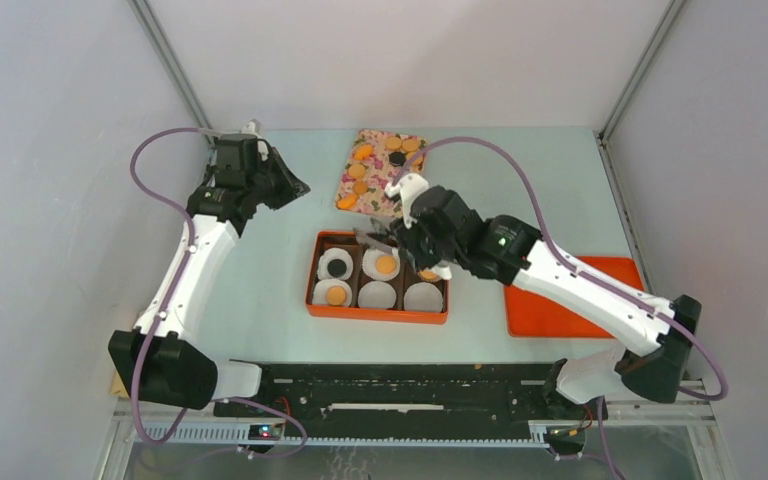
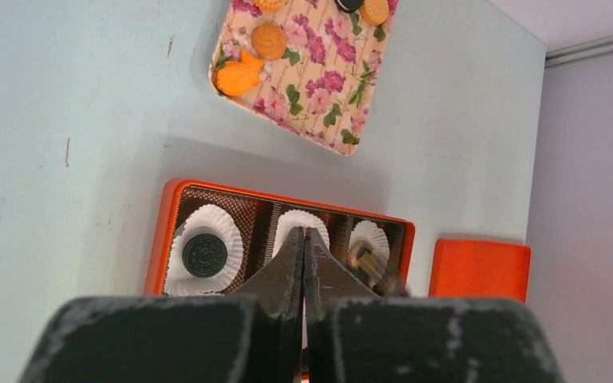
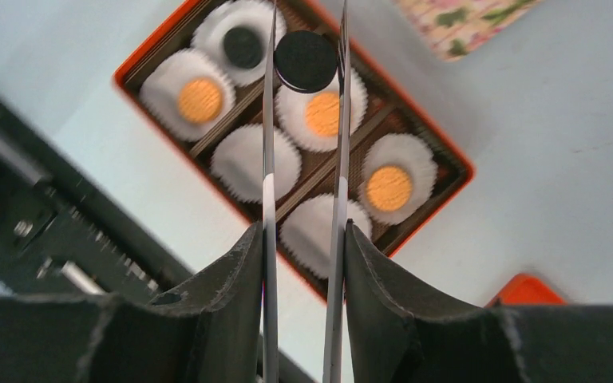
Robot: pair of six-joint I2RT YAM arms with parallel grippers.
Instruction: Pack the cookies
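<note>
My right gripper [image 1: 392, 240] [image 3: 302, 228] is shut on a pair of thin metal tongs [image 3: 268, 159]. The tong tips pinch a black cookie [image 3: 306, 61] above the back middle cup of the orange box [image 1: 375, 317] [image 3: 140, 60]. The box holds six white paper cups: one with a black cookie [image 1: 336, 266] [image 3: 242, 46], three with orange cookies [image 3: 199, 98], and two empty cups [image 3: 255, 162]. More orange and black cookies [image 1: 362, 153] lie on the floral tray [image 1: 380, 200] [image 2: 327, 72]. My left gripper [image 1: 295, 185] [image 2: 304, 239] is shut and empty, off to the back left of the box.
An orange lid [image 1: 570, 300] [image 2: 479, 267] lies flat to the right of the box, under my right arm. A black rail [image 1: 390, 395] runs along the table's near edge. Grey walls close in the left, right and back.
</note>
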